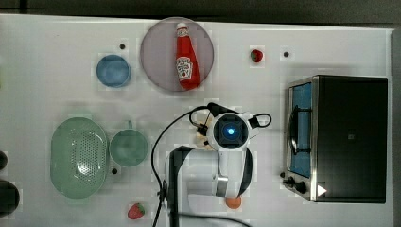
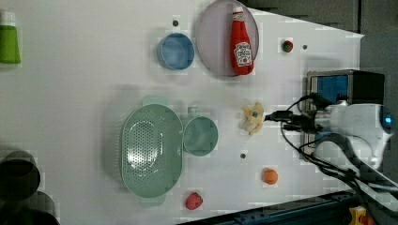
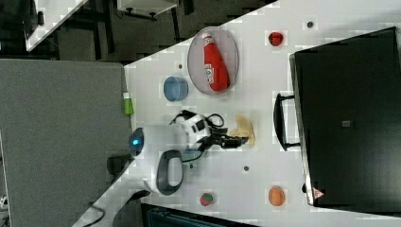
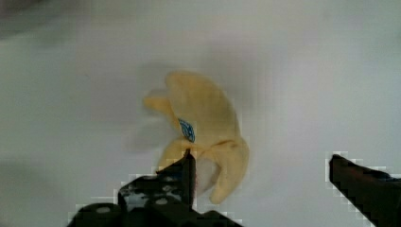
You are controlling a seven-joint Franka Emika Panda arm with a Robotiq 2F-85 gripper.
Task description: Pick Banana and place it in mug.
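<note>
Now lying flat on the white table (image 1: 56, 71), near the middle: banana (image 2: 252, 119), pale yellow, with small blue sticker. Close to it, gripper (image 4: 262, 165), fingers spread wide apart and holding nothing, one fingertip at the banana's edge, the other well off to the side in the wrist view. Whether touching the fruit, cannot tell. Farther toward the left view's left, mug (image 2: 201, 136), mint green, upright, with short handle, well apart from the banana and touching or almost touching the green colander (image 2: 151, 150). Toward the far edge of the table in the left view, blue bowl (image 2: 175, 51) and beside it a grey plate (image 2: 211, 42) carrying a red ketchup bottle (image 2: 241, 43) on its side. Near the left view's bottom edge, an orange (image 2: 270, 176) and a strawberry (image 2: 194, 200). At the top view's right edge, black toaster oven (image 1: 350, 137).
</note>
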